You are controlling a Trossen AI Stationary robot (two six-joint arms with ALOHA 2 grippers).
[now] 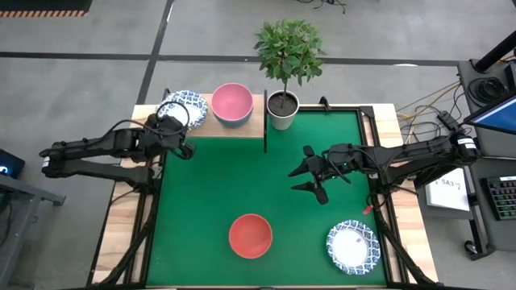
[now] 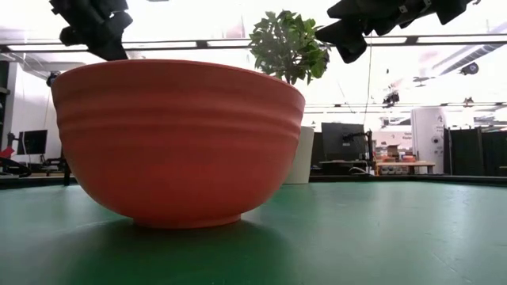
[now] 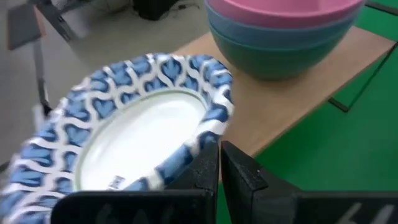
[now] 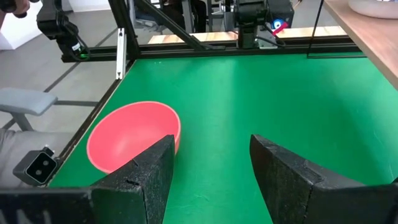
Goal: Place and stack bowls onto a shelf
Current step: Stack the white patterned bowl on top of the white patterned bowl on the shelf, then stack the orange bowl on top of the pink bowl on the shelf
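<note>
Green mat (image 1: 266, 193): it covers most of my table; everything else sits on it or along its edge.
Shelf (image 1: 242, 127): the bare-wood board runs along the mat's 11 o'clock edge, on a thin black frame.
Plant in white pot (image 1: 284, 109): it stands at 12 o'clock, just beside the shelf's end.
My right arm: it reaches in from 3 o'clock, above the mat.
My left arm: it reaches in from 9 o'clock toward the shelf's outer end.
Stack of plain bowls (image 3: 283, 31): pink on top, blue under it, dark green at the bottom, nested on the shelf at the end nearer the plant.
Red bowl (image 1: 250, 235): upright on the mat at 6 o'clock, alone, well apart from both of my grippers.
Patterned plate on the mat (image 1: 352, 246): white with a blue rim, at 5 o'clock, near the mat's corner.
Patterned plate at the shelf (image 3: 134, 134): tilted at the shelf's outer end, beside the stack; whether it rests on the board I cannot tell.
My left gripper (image 3: 219, 163): fingers pinched together on this tilted plate's blue rim.
My right gripper (image 1: 310, 169): fingers partly open, holding nothing, facing the red bowl across bare mat.
</note>
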